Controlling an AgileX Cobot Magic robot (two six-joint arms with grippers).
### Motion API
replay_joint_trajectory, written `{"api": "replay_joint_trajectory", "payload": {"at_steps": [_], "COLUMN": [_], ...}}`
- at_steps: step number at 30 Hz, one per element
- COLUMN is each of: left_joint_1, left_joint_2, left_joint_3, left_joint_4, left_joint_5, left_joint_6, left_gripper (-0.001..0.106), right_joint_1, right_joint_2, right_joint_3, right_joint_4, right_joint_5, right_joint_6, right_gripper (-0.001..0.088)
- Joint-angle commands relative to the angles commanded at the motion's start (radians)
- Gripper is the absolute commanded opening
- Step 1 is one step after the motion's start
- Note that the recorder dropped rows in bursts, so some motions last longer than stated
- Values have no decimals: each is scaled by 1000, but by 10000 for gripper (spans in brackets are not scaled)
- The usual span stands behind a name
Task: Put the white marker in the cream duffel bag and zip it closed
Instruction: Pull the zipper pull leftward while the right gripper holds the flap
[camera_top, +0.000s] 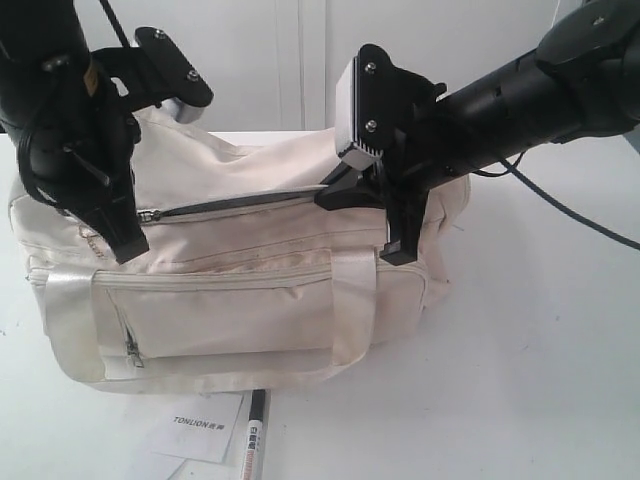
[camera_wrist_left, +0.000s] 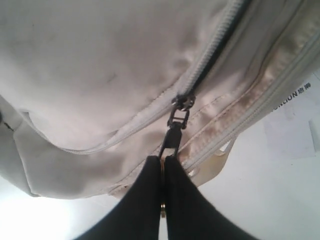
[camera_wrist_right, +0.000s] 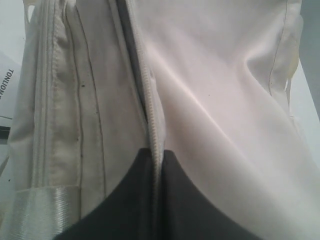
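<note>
The cream duffel bag (camera_top: 240, 290) lies on the white table with its top zip (camera_top: 240, 203) showing a dark gap along most of its length. My left gripper (camera_wrist_left: 164, 159) is shut on the zip pull (camera_wrist_left: 176, 120) at the bag's left end, and shows in the exterior view as the left gripper (camera_top: 130, 250). My right gripper (camera_wrist_right: 156, 152) is shut on the zip edge (camera_wrist_right: 152, 100) near the right end, seen outside as the right gripper (camera_top: 335, 195). The white marker (camera_top: 253, 440) lies on the table in front of the bag, outside it.
A white "TONLION" paper card (camera_top: 205, 425) lies beside the marker at the table's front edge. The bag's front pocket (camera_top: 220, 315) and shiny strap handles (camera_top: 70, 320) face the camera. A cable (camera_top: 570, 215) trails from the right arm over the table (camera_top: 540, 340).
</note>
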Motion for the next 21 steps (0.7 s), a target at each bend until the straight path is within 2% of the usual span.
{"api": "replay_joint_trajectory", "payload": {"at_steps": [7, 12, 21], "left_joint_1": [12, 80, 80], "left_joint_2": [0, 0, 0], "left_joint_3": [0, 0, 0], "left_joint_4": [6, -22, 15], "left_joint_5": [0, 0, 0], "left_joint_6": [19, 19, 15], "left_gripper": [0, 0, 0], "right_joint_1": [0, 0, 0], "right_joint_2": [0, 0, 0], "right_joint_3": [0, 0, 0], "right_joint_4": [0, 0, 0], "right_joint_5": [0, -4, -4], "right_joint_6": [0, 0, 0], "right_gripper": [0, 0, 0]}}
